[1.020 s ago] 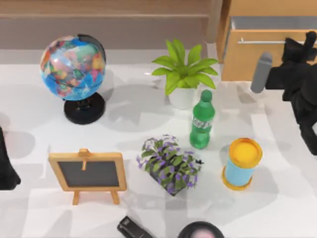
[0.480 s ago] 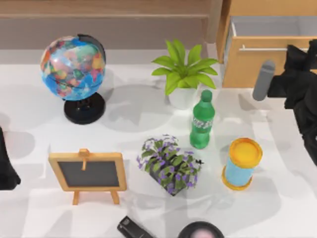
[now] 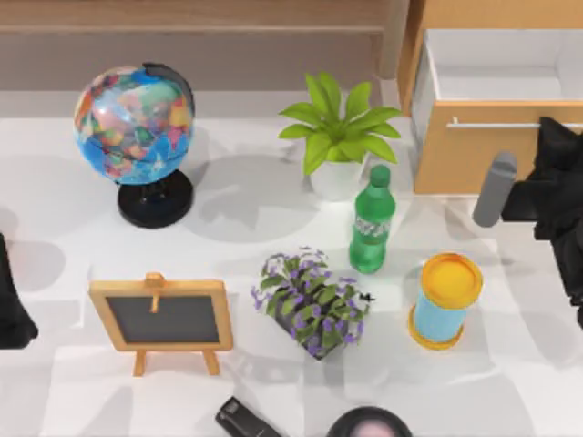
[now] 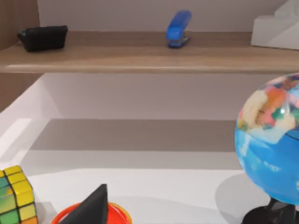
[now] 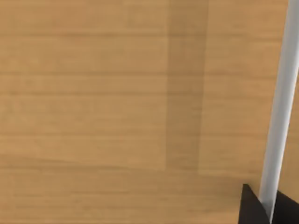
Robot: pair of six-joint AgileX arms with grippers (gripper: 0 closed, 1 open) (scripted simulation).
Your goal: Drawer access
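Note:
The drawer (image 3: 474,159) stands at the table's back right, a light-brown wooden box pulled partly out, with its white inside (image 3: 501,68) showing. A thin silver bar handle (image 3: 487,125) runs across its front. My right gripper (image 3: 554,135) is at the handle's right end. In the right wrist view the handle (image 5: 280,102) passes between the black fingertips (image 5: 252,207) against the wooden front (image 5: 117,107), with the gripper (image 5: 270,209) shut on the bar. My left arm (image 3: 11,305) is parked at the table's left edge.
In front of the drawer stand a yellow-lidded blue can (image 3: 444,300), a green bottle (image 3: 372,223) and a potted plant (image 3: 337,137). A purple flower planter (image 3: 312,303), a small chalkboard (image 3: 162,319) and a globe (image 3: 137,127) lie further left. A plain wooden ledge (image 3: 191,18) runs along the back.
The drawer has slid out toward the table's front, so much more of its white inside shows. My right gripper has come back with the handle. The left arm has not moved.

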